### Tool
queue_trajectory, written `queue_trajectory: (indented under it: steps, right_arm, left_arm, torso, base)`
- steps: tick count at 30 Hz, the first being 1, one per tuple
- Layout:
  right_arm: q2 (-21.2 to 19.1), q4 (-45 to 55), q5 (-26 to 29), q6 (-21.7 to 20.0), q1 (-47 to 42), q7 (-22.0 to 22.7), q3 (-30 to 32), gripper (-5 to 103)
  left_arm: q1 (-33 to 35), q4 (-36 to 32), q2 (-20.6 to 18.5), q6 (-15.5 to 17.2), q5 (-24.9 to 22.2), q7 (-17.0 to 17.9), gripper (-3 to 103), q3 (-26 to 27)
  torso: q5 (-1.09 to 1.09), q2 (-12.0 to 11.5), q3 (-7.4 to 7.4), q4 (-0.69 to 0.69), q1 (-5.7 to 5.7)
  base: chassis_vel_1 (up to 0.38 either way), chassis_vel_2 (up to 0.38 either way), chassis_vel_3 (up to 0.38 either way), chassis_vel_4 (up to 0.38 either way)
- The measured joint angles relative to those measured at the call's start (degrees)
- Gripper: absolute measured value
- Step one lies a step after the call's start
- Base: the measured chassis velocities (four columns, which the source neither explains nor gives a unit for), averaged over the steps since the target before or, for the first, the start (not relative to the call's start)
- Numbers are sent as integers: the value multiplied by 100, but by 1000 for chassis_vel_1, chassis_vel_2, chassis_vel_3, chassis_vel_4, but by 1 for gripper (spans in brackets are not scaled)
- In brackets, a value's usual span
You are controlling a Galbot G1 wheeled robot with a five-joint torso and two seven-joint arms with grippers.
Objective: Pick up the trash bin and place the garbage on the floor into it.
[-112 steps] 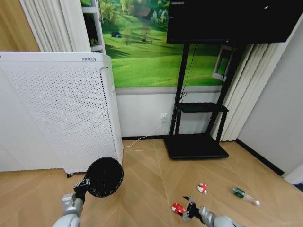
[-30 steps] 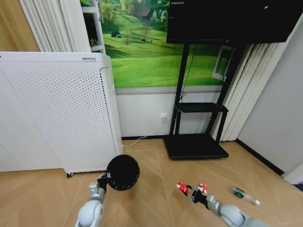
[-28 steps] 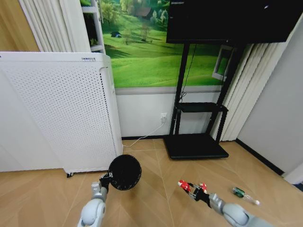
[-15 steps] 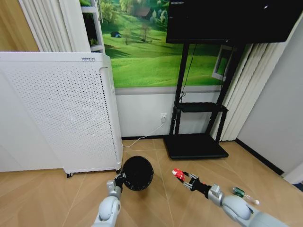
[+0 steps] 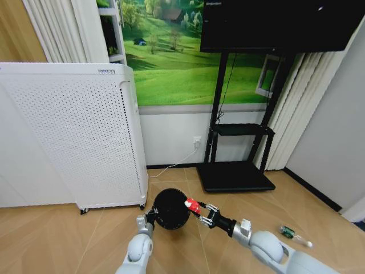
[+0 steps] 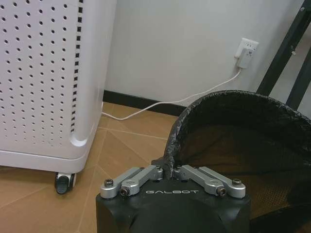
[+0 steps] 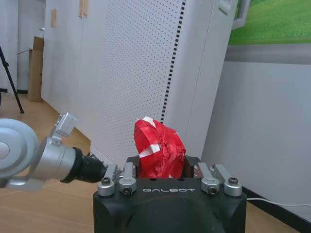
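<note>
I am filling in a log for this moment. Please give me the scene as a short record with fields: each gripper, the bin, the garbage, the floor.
left gripper: shut on the rim of the bin, holding it off the floor
right gripper: shut on a red wad, at the bin's rim
bin: black, lined with a bag, mouth open
red wad: held, not yet inside the bin
bottle: lying on the floor, to the robot's right
white appliance: standing to the left of the bin

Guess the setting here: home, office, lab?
Likely a mock living room: chevron parquet floor, a big screen on a black stand, a white perforated appliance and a green landscape mural.
</note>
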State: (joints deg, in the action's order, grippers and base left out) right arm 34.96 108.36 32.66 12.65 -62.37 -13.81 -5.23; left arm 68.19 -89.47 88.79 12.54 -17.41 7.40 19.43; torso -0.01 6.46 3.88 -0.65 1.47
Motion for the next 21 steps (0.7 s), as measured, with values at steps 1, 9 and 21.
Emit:
queue_trajectory:
  steps: [1, 9, 21]
  right_arm:
    - [0, 0, 0, 0, 0, 0, 0, 47]
    - [796, -757, -16, 64, 967, -14, -848, 47]
    - [1149, -1304, 93, 16, 1701, 66, -1339, 42]
  left_arm:
    - [0, 0, 0, 0, 0, 0, 3, 0]
    - [8, 79, 130, 35, 153, 22, 3, -285]
    - [87, 23, 103, 56, 189, 16, 3, -336]
  torso:
    - [0, 0, 0, 0, 0]
    - [1, 0, 0, 0, 0]
    - [0, 0, 0, -1, 0]
  base:
    - [0, 0, 0, 0]
    - [0, 0, 0, 0]
    - [0, 0, 0, 0]
